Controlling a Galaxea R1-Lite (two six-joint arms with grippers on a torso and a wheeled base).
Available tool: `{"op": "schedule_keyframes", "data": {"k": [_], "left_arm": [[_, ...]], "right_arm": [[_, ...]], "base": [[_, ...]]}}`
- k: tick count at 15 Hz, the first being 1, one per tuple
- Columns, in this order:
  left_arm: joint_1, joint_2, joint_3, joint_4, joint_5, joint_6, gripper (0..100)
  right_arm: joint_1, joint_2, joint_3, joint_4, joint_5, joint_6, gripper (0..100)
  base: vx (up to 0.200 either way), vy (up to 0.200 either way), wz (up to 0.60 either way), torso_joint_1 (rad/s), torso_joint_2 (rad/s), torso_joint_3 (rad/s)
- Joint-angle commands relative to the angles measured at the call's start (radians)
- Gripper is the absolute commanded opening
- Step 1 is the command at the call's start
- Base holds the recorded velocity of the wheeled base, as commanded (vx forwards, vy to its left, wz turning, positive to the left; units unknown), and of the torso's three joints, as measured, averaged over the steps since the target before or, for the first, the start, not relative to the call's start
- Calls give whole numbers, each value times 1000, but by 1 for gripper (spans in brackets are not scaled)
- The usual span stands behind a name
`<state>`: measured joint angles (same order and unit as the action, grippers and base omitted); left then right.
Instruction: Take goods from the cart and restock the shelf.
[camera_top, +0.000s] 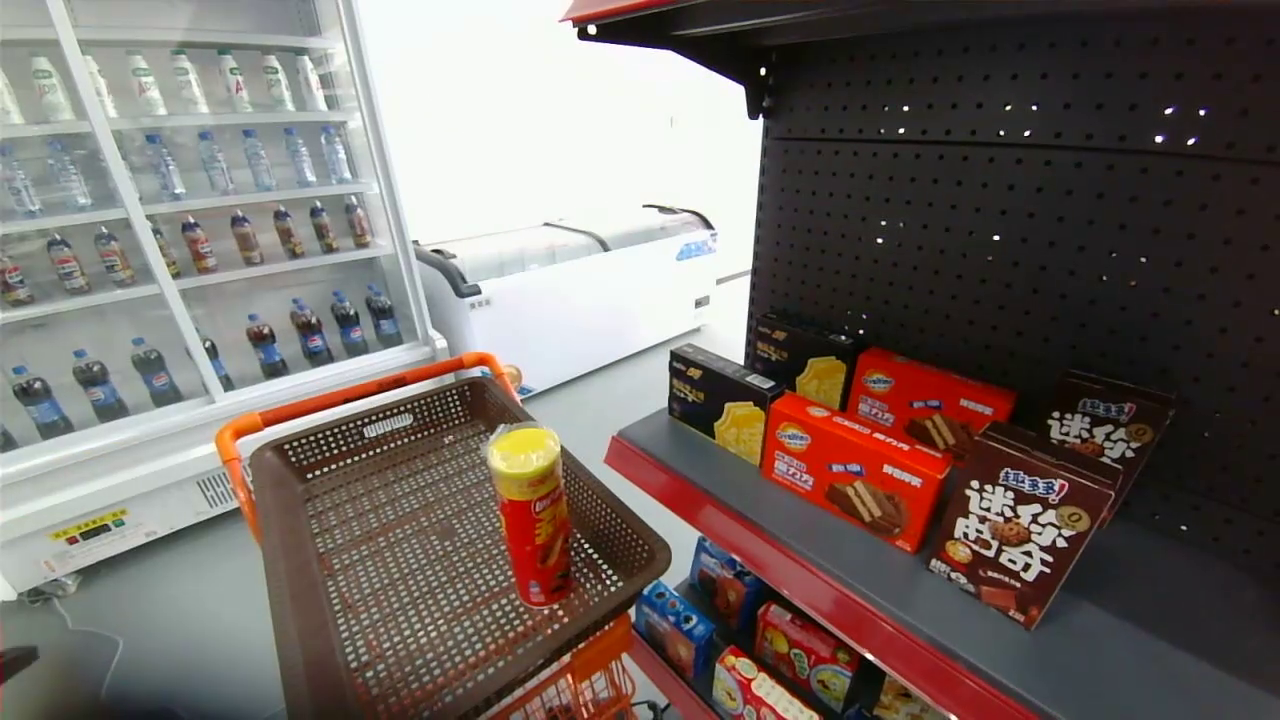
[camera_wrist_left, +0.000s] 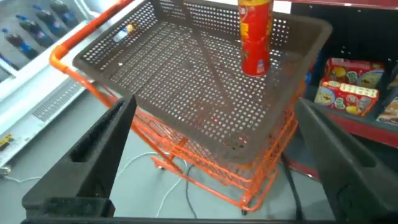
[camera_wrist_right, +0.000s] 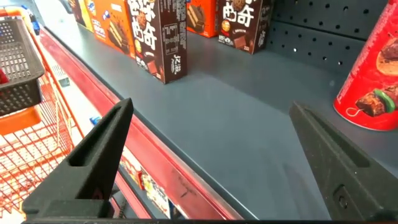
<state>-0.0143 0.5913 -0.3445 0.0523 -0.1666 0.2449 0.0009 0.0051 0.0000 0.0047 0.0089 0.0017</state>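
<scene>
A red chip can with a yellow lid (camera_top: 533, 520) stands upright in the cart's brown mesh basket (camera_top: 340, 560), near the side facing the shelf. My left gripper (camera_wrist_left: 214, 106) hangs open above and short of that basket (camera_wrist_left: 180, 81), nothing between its fingers; the can (camera_wrist_left: 255, 37) stands beyond it at the basket's far side. My right gripper (camera_wrist_right: 211, 106) is open over the bare grey shelf board (camera_wrist_right: 236, 130). Another red can (camera_wrist_right: 373, 81) stands on the board beside it, and brown boxes (camera_wrist_right: 158, 37) stand farther along.
The shelf board (camera_top: 1120, 620) carries black-and-yellow boxes (camera_top: 720, 400), red boxes (camera_top: 855, 470) and brown boxes (camera_top: 1020, 530), with bare room toward its near end. More goods fill the lower shelf (camera_top: 760, 640). A drinks cooler (camera_top: 180, 230) and chest freezer (camera_top: 580, 290) stand behind the cart.
</scene>
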Motion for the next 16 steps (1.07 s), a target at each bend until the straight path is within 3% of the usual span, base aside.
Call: {"op": "schedule_keyframes", "data": {"k": [1,4,6,10,14,16], "left_arm": [[-6,387,-130,-92,-67,4,100],[-19,601,-119,-310,-70,-3,100],[-89,780,-117,-502,-70,-6,100],[-121,972,-131,-658,-67,-12,100],[-165,1121,-131,-773,-64,-101,100],[-199,1179,-131,-810,-59,-127,100]], "right_arm": [[1,-1,0,0,0,0,100],[1,-1,0,0,0,0,100],[1,-1,0,0,0,0,100],[-1,-1,0,0,0,0,100],[1,-1,0,0,0,0,100],[1,-1,0,0,0,0,100]], "base": [[0,0,0,0,0,0],[0,0,0,0,0,0],[0,0,0,0,0,0],[0,0,0,0,0,0],[0,0,0,0,0,0],[0,0,0,0,0,0]]}}
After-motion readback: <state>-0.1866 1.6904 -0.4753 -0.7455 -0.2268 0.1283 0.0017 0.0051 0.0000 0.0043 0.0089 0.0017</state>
